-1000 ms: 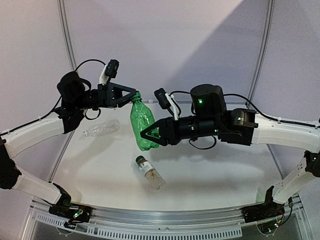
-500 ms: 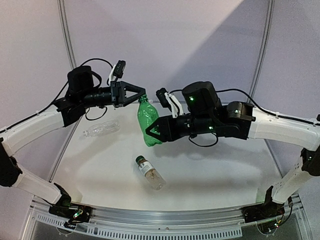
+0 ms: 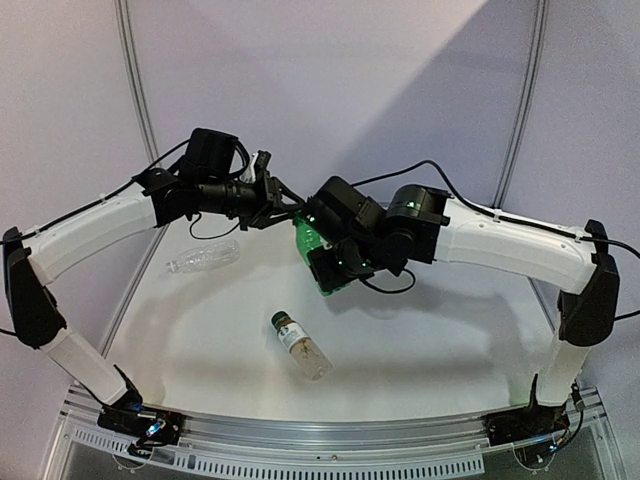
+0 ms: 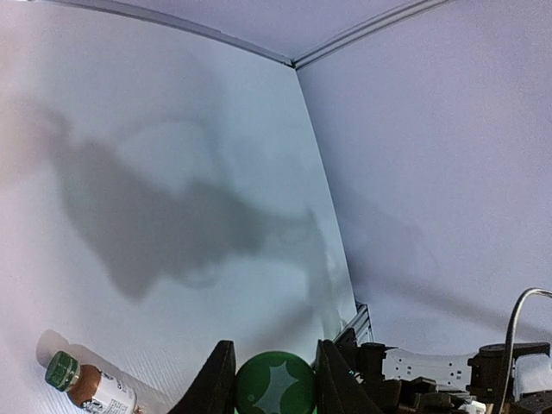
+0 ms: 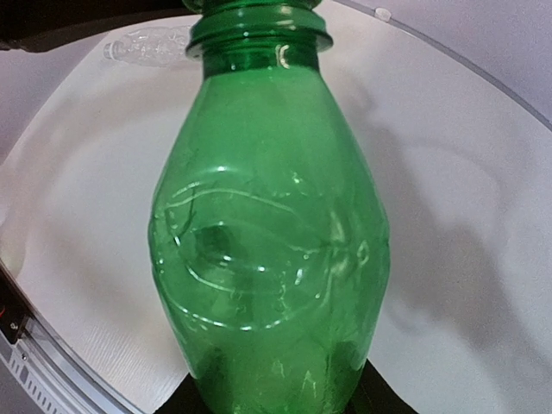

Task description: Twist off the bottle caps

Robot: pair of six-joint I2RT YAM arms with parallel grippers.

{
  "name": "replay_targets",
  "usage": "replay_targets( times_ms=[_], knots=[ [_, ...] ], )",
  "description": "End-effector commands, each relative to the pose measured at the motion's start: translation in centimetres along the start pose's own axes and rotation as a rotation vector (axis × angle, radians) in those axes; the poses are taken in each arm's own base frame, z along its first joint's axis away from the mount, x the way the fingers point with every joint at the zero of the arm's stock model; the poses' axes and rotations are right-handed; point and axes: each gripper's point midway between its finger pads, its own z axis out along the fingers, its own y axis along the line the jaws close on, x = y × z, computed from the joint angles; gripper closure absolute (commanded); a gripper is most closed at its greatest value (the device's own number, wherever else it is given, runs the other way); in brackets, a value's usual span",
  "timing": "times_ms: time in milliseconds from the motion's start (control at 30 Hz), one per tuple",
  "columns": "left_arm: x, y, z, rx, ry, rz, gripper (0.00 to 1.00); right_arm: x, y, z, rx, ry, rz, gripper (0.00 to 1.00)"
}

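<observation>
My right gripper (image 3: pixel 335 268) is shut on the body of the green bottle (image 3: pixel 313 245), holding it in the air above the table. My left gripper (image 3: pixel 288 210) is shut on its dark green cap (image 4: pixel 274 385), which sits tight between the two black fingers (image 4: pixel 216 381). The right wrist view is filled by the green bottle (image 5: pixel 267 241), with the right gripper (image 5: pixel 276 398) clamping its lower part. A clear ribbed bottle (image 3: pixel 203 257) lies on the table at the left. A labelled bottle (image 3: pixel 300 347) with a dark green cap (image 3: pixel 281 321) lies in the middle.
The white table (image 3: pixel 430 340) has a curved metal rail along its near edge (image 3: pixel 330 432). Grey walls with vertical metal posts (image 3: pixel 135 90) close off the back. The labelled bottle (image 4: pixel 95 390) shows below my left gripper.
My left gripper has closed on the green bottle's cap. Both arms have swung, and the bottle has shifted right and tilted with them.
</observation>
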Motion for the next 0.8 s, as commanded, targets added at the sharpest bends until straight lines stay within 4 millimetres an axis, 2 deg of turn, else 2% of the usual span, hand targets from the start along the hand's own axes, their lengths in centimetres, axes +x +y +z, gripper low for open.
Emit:
replay_targets(
  times_ms=[0,133,167,333,367,467,567,667,767],
  knots=[
    [2.5,-0.1,-1.1,0.014,0.076,-0.002,0.81,-0.2,-3.4,-0.6,0.095,-0.046,0.05,1.0],
    [2.1,-1.2,-2.2,0.08,0.026,0.057,0.65,0.8,-3.1,-1.9,-0.005,-0.065,0.09,1.0],
    [1.9,-1.4,-2.6,0.091,0.01,0.072,0.57,0.9,-3.0,-2.1,-0.026,-0.072,0.098,1.0],
    [1.6,-2.1,-5.1,0.168,-0.073,0.149,0.04,1.4,-2.8,-3.9,-0.117,-0.091,0.139,1.0],
    [1.6,-2.1,-5.6,0.175,-0.085,0.165,0.01,1.4,-2.8,-4.3,-0.133,-0.096,0.145,1.0],
    [1.7,-2.4,-7.1,0.196,-0.113,0.222,0.01,1.8,-2.6,-4.9,-0.18,-0.098,0.164,1.0],
    [1.8,-2.8,-9.0,0.252,-0.153,0.291,0.01,2.1,-1.1,-5.6,-0.301,-0.107,0.172,1.0],
    [2.1,-3.1,-10.7,0.314,-0.177,0.353,0.01,1.5,0.5,-7.5,-0.447,-0.157,0.177,1.0],
    [2.3,-2.9,-11.3,0.333,-0.18,0.388,0.01,1.4,1.0,-8.5,-0.512,-0.183,0.185,1.0]
  ],
)
